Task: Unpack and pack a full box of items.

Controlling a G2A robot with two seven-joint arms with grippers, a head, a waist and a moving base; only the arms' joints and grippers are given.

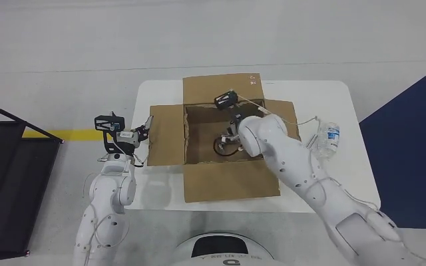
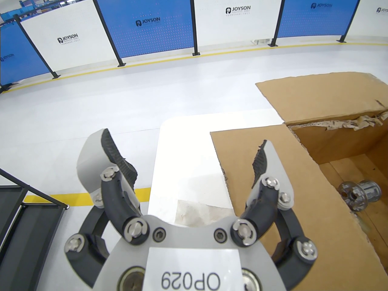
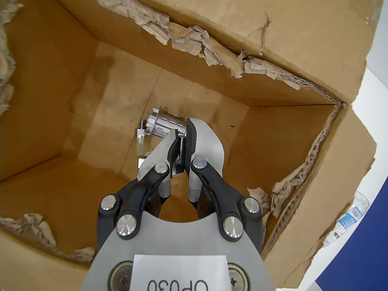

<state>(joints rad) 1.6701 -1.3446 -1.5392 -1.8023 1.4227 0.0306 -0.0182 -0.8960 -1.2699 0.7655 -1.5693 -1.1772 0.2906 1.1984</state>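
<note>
An open cardboard box [image 1: 219,183] stands in the middle of the white table [image 1: 313,93], all flaps folded out. My right gripper [image 3: 182,133] is down inside the box [image 3: 272,16], shut next to a silver metal part [image 3: 163,124] that lies on the box floor with a small fitting beside it. From above, the right gripper [image 1: 226,143] sits low in the box. My left gripper [image 2: 185,149] is open and holds nothing, just outside the left flap [image 2: 303,183] over the table edge. The left gripper [image 1: 143,130] is level with that flap. A metal spool [image 2: 359,195] lies inside.
A clear water bottle [image 1: 329,136] lies on the table right of the box, also seen past the torn flap as a bottle [image 3: 348,219]. A black rack [image 1: 13,179] stands on the floor left of the table. Torn paper lines the box rims.
</note>
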